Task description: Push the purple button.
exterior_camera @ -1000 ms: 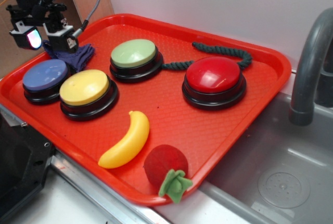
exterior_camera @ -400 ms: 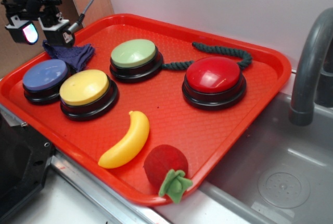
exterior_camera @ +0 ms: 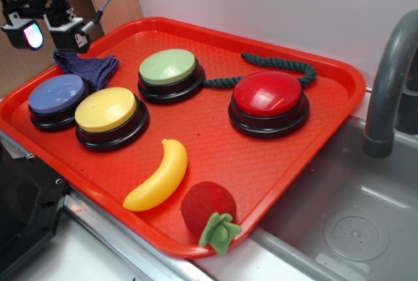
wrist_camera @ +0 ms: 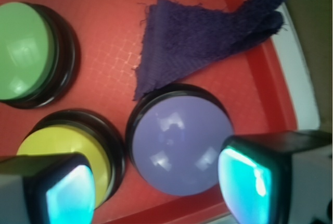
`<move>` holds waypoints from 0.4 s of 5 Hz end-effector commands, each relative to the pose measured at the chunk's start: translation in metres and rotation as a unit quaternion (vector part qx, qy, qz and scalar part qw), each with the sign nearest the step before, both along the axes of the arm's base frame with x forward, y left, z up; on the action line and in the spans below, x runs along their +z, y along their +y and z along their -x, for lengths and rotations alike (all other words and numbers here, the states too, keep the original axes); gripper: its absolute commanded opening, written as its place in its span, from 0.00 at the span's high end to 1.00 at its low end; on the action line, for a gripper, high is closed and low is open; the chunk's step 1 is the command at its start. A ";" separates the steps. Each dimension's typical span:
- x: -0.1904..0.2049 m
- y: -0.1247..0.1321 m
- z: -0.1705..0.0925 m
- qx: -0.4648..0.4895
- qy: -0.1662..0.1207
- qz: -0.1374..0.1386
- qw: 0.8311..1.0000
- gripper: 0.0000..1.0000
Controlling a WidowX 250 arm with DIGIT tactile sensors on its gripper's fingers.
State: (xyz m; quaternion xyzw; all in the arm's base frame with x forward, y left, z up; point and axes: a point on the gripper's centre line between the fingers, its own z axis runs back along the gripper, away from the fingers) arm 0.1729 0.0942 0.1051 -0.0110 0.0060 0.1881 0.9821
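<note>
Hovering above the far left corner of the red tray, the jaws stand spread and hold nothing, clear of every object below. The purple button sits at the tray's left edge, just beside the yellow button and with a dark purple cloth bunched right behind it. The exterior view takes in the rest of the tray: a green button, a red button, a dark green rope curling between those two, a toy banana and a red felt strawberry near the front rim, plus a grey sink and faucet to the right. The wrist view, looking straight down, shows what the other cannot: the cloth's lower edge touching the purple button's black base, the purple dome framed between the two glowing fingertips, and the yellow button partly hidden behind the other fingertip.
</note>
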 end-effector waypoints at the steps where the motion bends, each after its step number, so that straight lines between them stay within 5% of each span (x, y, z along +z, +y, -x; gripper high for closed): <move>1: 0.024 0.002 -0.008 -0.006 -0.029 -0.018 0.999 0.00; 2: 0.031 -0.002 -0.003 -0.007 -0.029 -0.023 0.999 0.00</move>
